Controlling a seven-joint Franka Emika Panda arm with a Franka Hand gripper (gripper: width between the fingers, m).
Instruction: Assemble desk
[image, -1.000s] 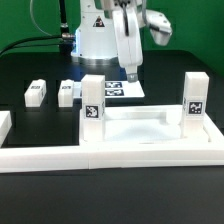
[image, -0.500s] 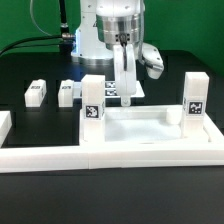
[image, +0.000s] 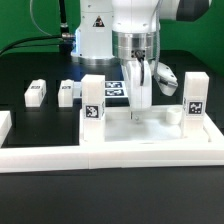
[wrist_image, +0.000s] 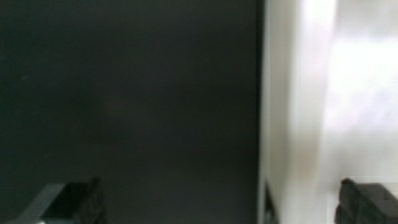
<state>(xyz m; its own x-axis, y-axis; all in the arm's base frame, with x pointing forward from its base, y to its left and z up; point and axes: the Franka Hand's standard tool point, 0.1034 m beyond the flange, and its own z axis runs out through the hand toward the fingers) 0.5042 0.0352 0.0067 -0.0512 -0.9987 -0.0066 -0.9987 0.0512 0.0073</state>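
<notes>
The white tabletop (image: 150, 128) lies rim-up near the front rail. Two white tagged leg blocks stand upright on it, one at its left corner (image: 92, 101) and one at its right corner (image: 194, 95). Two more leg blocks (image: 35, 93) (image: 68, 92) lie loose on the black table at the exterior view's left. My gripper (image: 138, 114) hangs just above the tabletop's back rim, between the two standing legs. In the wrist view the gripper (wrist_image: 217, 204) is open and empty, with a blurred white surface (wrist_image: 338, 90) under one finger and black table under the other.
The long white border rail (image: 110, 157) runs along the front and turns back at the exterior view's left (image: 4, 124). The marker board (image: 116, 89) lies flat behind the tabletop, partly hidden by my arm. The robot base (image: 92, 35) stands at the back.
My gripper has moved from above the marker board toward the front and down, and now hangs over the tabletop's back rim. The parts have not moved.
</notes>
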